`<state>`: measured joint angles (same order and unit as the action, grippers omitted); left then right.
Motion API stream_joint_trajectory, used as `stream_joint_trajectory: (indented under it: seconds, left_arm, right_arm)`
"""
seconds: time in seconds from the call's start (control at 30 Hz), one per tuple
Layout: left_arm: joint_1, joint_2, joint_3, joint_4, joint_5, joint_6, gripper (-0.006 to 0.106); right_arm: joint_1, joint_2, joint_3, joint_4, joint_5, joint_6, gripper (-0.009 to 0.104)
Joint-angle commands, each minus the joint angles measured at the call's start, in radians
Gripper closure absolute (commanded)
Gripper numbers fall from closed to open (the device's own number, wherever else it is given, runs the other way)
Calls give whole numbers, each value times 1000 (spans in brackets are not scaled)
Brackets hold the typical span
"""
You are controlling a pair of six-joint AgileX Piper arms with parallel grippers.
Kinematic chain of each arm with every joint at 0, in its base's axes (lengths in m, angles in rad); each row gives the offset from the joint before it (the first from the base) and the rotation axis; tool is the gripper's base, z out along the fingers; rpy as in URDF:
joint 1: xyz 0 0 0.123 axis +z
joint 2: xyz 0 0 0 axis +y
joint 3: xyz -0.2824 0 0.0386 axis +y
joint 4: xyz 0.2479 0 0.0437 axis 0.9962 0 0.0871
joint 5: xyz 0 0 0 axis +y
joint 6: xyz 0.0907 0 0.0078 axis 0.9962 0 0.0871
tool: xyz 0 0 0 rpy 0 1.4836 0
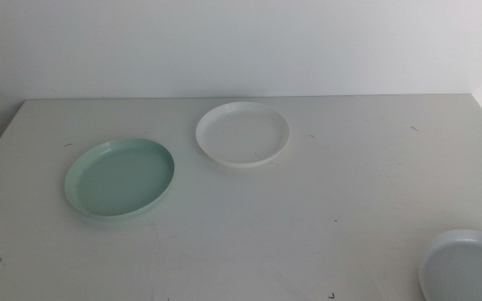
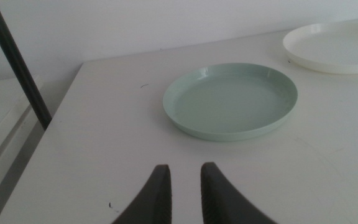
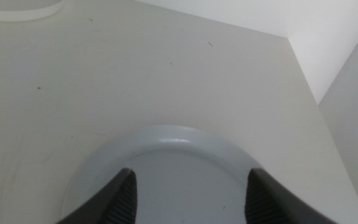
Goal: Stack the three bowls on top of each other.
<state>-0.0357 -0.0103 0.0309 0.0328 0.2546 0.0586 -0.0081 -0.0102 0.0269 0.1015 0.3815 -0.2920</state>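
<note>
The table (image 1: 325, 209) carries 3 bowls, none yet stacked. The mint green bowl (image 1: 120, 177) lies at mid-left, the white bowl (image 1: 243, 134) just beyond it to the right, and the grey-blue bowl (image 1: 467, 266) well apart at the near right corner.

A rim grasp on the grey-blue bowl is judged the step in hand. It would be done best with 1 jaw inside the low rim and 1 outside, then a level lift.

Only the wrist views show the grippers clearly. The right gripper (image 3: 191, 186) is seen partly open over the grey-blue bowl, empty; the left gripper (image 2: 182, 186) waits near the green bowl, narrowly parted, grasping nothing.
</note>
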Motion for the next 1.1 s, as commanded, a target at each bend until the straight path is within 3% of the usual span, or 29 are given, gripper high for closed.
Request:
stream_joint_trajectory:
  seconds: [0.0,0.43,1.07]
  left_arm:
    - [-5,44,-41,-12,-78,-12,80]
    - [-5,422,-382,-26,-50,-17,80]
    - [-5,1001,-1284,-27,620,-92,80]
  right_arm:
    - [-8,-27,-5,-10,-61,-14,50]
    - [-8,-27,-5,-10,-61,-14,50]
    - [-8,-27,-5,-10,-61,-14,50]
